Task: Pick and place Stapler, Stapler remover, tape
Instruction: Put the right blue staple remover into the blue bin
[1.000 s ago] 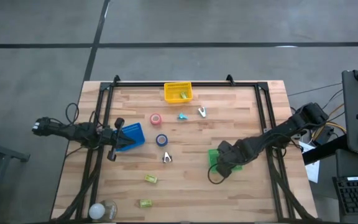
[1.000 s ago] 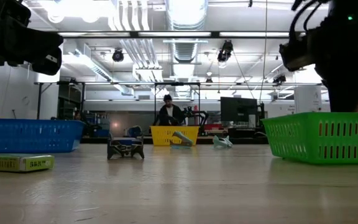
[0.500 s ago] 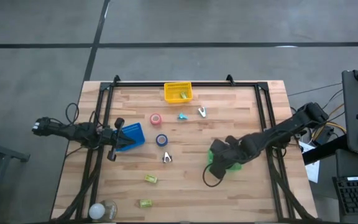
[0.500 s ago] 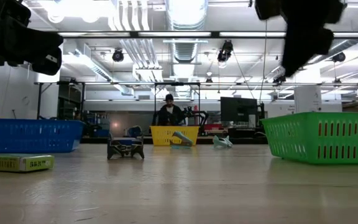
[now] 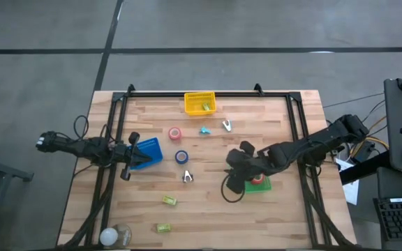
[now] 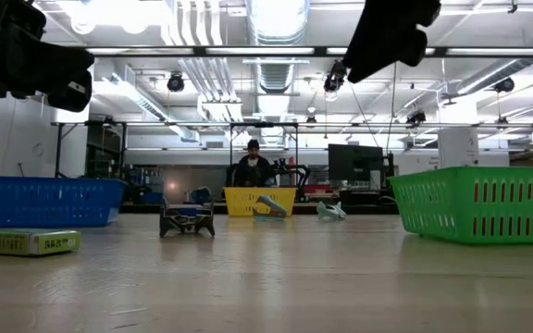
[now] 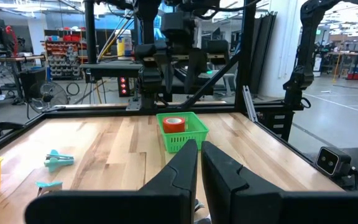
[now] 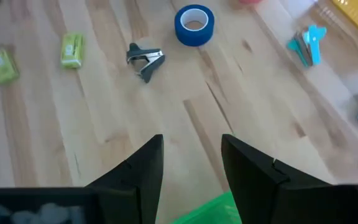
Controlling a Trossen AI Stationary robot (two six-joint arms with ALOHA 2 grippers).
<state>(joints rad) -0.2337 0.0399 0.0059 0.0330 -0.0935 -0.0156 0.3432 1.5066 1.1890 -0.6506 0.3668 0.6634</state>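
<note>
Right wrist view: the right gripper (image 8: 191, 163) is hanging over the tabletop (image 8: 241, 112) with its jaws released and empty, just past the green basket (image 5: 259, 184), where a red tape roll (image 7: 174, 124) is lying. Farther ahead, the staple remover (image 8: 145, 60) and blue tape (image 8: 194, 25) are resting. The left gripper (image 7: 199, 163) is waiting over the blue basket (image 5: 149, 150), jaws clenched.

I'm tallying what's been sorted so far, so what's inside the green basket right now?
One red roll of tape sits inside the green basket. From above, the right hand and its arm cover part of the basket, so anything beneath them cannot be seen.
</note>
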